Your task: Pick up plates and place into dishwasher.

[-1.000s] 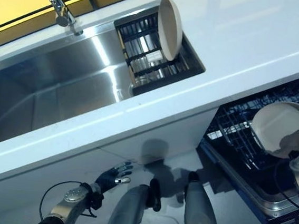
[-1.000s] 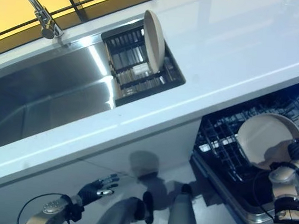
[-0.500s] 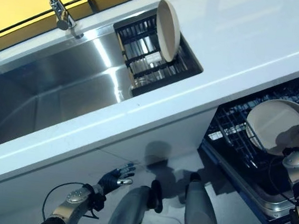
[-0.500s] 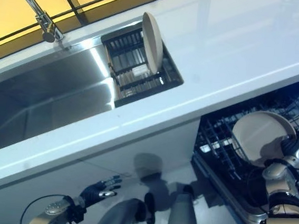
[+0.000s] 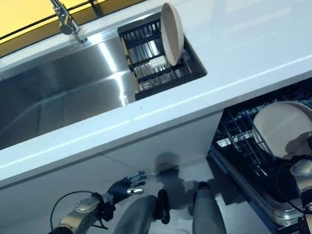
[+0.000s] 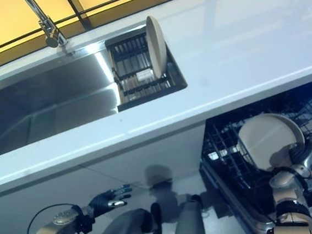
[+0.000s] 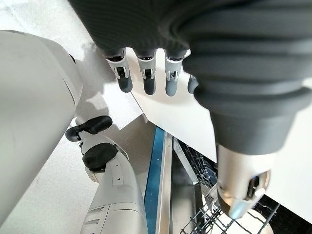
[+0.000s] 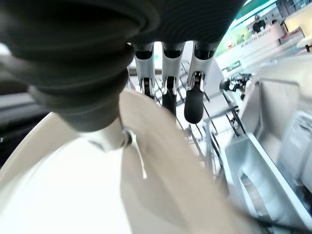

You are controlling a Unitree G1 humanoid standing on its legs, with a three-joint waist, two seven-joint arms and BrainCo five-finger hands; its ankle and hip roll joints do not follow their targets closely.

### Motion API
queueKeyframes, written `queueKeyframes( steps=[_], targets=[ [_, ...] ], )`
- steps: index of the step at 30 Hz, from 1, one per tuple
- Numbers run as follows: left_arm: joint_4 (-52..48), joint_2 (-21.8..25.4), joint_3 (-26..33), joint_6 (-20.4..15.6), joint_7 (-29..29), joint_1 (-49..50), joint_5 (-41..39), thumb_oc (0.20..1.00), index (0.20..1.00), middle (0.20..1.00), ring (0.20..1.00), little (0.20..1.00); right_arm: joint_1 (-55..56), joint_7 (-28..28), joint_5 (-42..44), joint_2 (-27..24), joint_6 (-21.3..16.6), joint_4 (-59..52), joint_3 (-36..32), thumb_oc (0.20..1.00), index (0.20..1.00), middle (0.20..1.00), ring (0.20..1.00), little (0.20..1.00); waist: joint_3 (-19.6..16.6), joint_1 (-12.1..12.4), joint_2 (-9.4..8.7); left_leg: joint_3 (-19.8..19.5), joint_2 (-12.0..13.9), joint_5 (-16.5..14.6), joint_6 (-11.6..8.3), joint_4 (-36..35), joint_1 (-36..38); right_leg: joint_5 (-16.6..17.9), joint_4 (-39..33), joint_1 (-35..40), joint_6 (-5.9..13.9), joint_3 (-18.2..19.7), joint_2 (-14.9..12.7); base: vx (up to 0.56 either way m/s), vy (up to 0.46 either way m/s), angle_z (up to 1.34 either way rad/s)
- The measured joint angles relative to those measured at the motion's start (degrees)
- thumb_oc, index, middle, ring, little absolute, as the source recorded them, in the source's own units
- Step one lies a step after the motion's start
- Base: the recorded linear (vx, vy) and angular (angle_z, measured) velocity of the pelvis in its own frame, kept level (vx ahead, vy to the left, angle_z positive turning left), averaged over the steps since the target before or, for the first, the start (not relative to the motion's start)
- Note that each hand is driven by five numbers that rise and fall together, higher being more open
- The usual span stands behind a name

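A cream plate stands tilted over the black wire rack of the open dishwasher at the lower right. My right hand is shut on its right edge; in the right wrist view the thumb lies on the plate's face and the fingers reach behind its rim. A second cream plate stands upright in the dark drying rack set in the sink. My left hand hangs open low in front of the white cabinet, its fingers straight and holding nothing.
The steel sink with its faucet lies at the left. The white countertop juts out over the dishwasher rack. The dishwasher's lowered door extends below the rack toward the floor.
My right hand keeps hold of the plate and has carried it slightly left over the rack. The whole view has shifted a little. The left hand has hardly moved.
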Motion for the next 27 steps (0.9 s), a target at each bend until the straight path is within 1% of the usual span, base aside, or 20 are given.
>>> queueKeyframes(
  steps=[4,9,12,16,18,19,23,27],
  targets=[
    [0.09,-0.37,0.05,-0.44,-0.05,0.15,-0.47,1.0,1.0,1.0,1.0,1.0,2.23,-0.19,0.02,0.94,-0.19,0.32,-0.14,1.0,1.0,1.0,1.0,1.0,-0.1,0.3,0.14,0.05,0.0,0.21,0.1,-0.97,1.38,-0.02,-0.77,1.27,-0.04,-0.09,0.01,0.0,0.0,0.0],
    [0.13,-0.84,0.64,-0.42,-0.05,1.03,-0.45,1.0,1.0,1.0,1.0,1.0,7.33,-1.79,0.07,0.98,-1.82,-1.92,-2.0,1.0,1.0,1.0,1.0,1.0,-0.59,0.34,-0.22,0.05,0.07,0.32,0.03,-2.64,3.69,-0.01,-2.23,3.42,-0.11,-0.21,0.21,0.01,-0.002,0.0],
    [0.54,-1.81,1.82,-0.4,-0.11,2.34,-0.32,1.0,1.0,1.0,1.0,1.0,10.94,-2.12,0.68,1.18,-2.8,-3.89,-3.34,1.0,1.0,1.0,1.0,1.0,-2.03,0.18,-1.42,0.1,0.19,0.31,-0.03,-3.86,4.91,0.09,-3.29,4.58,-0.35,-0.29,0.4,0.01,0.0,-0.01],
    [2.39,-2.31,5.33,-0.34,-0.1,3.81,-0.04,1.0,1.0,1.0,1.0,1.0,16.33,-3.38,1.31,3.32,-3.74,-8.82,-5.87,1.0,1.0,1.0,1.0,1.0,-4.65,0.21,-4.16,0.16,0.67,0.38,-0.27,-5.48,6.75,0.32,-5.35,6.45,-0.61,-0.35,1.02,0.01,0.008,-0.03],
    [2.61,-2.32,6.68,-0.29,-0.12,4.74,0.49,1.0,1.0,1.0,1.0,1.0,18.24,-3.74,1.34,4.4,-4.0,-9.58,-6.46,1.0,1.0,1.0,1.0,1.0,-6.43,0.15,-5.52,0.25,0.89,0.31,-0.4,-6.04,6.99,0.49,-6.26,6.85,-0.6,-0.35,1.3,0.0,0.012,-0.05],
    [2.86,-2.32,6.94,-0.31,-0.13,5.13,0.79,1.0,1.0,1.0,1.0,1.0,19.37,-3.78,1.42,5.04,-4.03,-10.49,-7.6,1.0,1.0,1.0,1.0,1.0,-7.11,0.21,-5.59,0.25,0.95,0.35,-0.45,-6.34,7.39,0.63,-6.72,7.34,-0.62,-0.35,1.38,0.0,0.0,0.0],
    [4.55,-2.62,7.45,-0.3,-0.28,5.99,0.95,1.0,1.0,1.0,1.0,1.0,22.89,-3.86,3.66,5.76,-4.13,-13.2,-8.31,1.0,1.0,1.0,1.0,1.0,-8.68,0.13,-7.2,0.79,1.16,0.5,-0.42,-8.02,8.98,1.46,-9.31,9.15,-0.32,-0.14,1.66,-0.04,0.008,-0.06],
    [5.14,-2.55,9.38,-0.29,-0.41,6.31,3.03,1.0,1.0,1.0,1.0,1.0,24.54,-4.37,6.9,6.54,-4.13,-15.41,-12.17,1.0,1.0,1.0,1.0,1.0,-9.43,0.04,-7.79,1.31,1.13,1.22,-0.34,-10.41,10.99,2.55,-12.19,11.33,0.08,0.14,1.75,-0.03,0.005,-0.06]
  ],
)
